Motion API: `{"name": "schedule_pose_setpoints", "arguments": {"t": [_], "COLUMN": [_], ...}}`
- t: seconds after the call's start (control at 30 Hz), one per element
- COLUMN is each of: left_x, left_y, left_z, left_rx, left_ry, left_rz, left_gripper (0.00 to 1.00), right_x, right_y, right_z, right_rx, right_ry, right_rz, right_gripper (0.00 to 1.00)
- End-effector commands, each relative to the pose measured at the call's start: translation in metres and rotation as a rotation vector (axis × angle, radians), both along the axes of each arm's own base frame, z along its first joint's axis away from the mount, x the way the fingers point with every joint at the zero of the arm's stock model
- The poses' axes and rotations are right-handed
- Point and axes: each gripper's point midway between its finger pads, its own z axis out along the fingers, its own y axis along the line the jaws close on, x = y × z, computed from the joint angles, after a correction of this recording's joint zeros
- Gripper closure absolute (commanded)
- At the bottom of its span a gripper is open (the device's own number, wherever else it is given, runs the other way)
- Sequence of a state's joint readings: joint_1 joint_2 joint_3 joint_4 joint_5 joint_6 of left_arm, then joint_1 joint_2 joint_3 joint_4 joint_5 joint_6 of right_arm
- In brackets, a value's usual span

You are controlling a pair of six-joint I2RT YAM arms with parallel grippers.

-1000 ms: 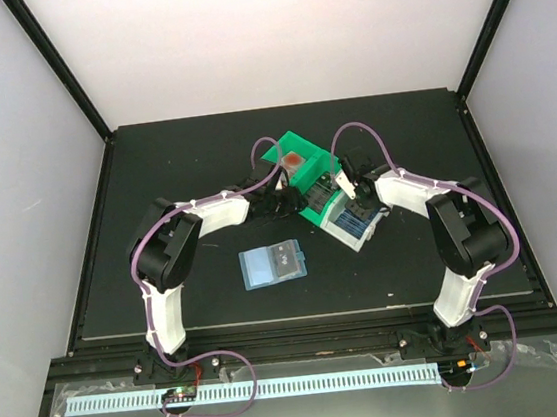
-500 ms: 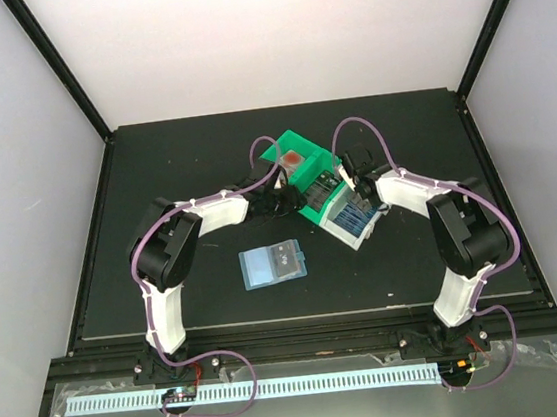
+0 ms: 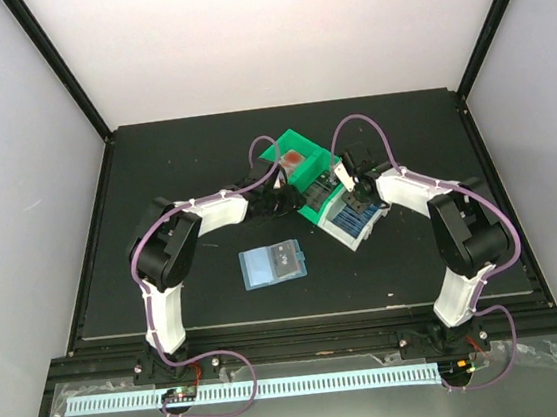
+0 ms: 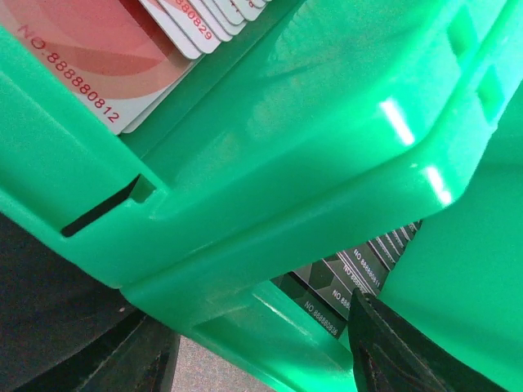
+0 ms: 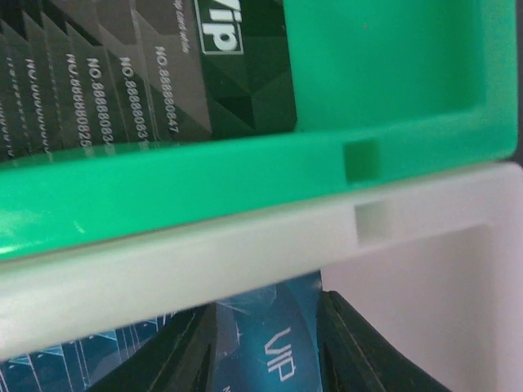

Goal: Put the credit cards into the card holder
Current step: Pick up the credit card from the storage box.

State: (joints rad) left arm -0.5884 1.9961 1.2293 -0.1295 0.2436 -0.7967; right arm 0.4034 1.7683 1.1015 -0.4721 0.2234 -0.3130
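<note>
Blue-teal leather-like card holder (image 3: 274,264) lies opened flat on the black table (image 3: 155,182), lower centre of the top view, pockets up. Nothing grips it and no card is seen entering it. Judged: laid open so a card can be slid in from above. One dark card is already in it. The other credit cards are filed in overlapping rows in bins up and to the right of the holder, well apart from it. Blue cards (image 5: 270,363) with pale VIP print sit in the white bin (image 5: 204,253). Dark cards (image 5: 122,73) sit in the green bin (image 5: 392,73), which touches the white one wall to wall. Red-and-white cards (image 4: 90,49) fill a further green compartment, upper left of the left wrist view. Right gripper (image 3: 355,198) is down at the white bin, with a finger on either side of one blue card at the bottom of its wrist view. Its jaws are part-way apart; whether they pinch the card or only straddle it cannot be told. Judged step: drawing a blue card out. Left gripper (image 3: 280,200) sits at the left flank of the green bins, fingers (image 4: 392,351) spread with a green wall between them. Whether they are clamped on it or just beside it cannot be told. Judged purpose: bracing the bins so they do not drag as a card lifts.
</note>
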Motion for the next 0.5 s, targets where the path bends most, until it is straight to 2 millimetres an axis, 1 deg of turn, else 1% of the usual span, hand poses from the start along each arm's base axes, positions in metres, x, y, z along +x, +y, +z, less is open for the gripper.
{"name": "schedule_pose_setpoints", "arguments": {"t": [0.0,0.23,0.47], "left_x": [-0.011,-0.011,-0.013], "left_y": [0.024,0.024,0.024], "left_z": [-0.034,-0.035,-0.036], "left_rx": [0.124,0.120,0.116], "left_ry": [0.068,0.071,0.075], "left_rz": [-0.001,-0.003,-0.006], "left_gripper": [0.44,0.46,0.46], "right_x": [0.007,0.007,0.005], "right_y": [0.013,0.011,0.017], "right_z": [-0.001,-0.017,-0.021], "right_rx": [0.072,0.059,0.090], "right_ry": [-0.018,0.005,0.027], "right_rz": [0.011,0.002,0.004], "right_gripper": [0.62,0.61,0.57]}}
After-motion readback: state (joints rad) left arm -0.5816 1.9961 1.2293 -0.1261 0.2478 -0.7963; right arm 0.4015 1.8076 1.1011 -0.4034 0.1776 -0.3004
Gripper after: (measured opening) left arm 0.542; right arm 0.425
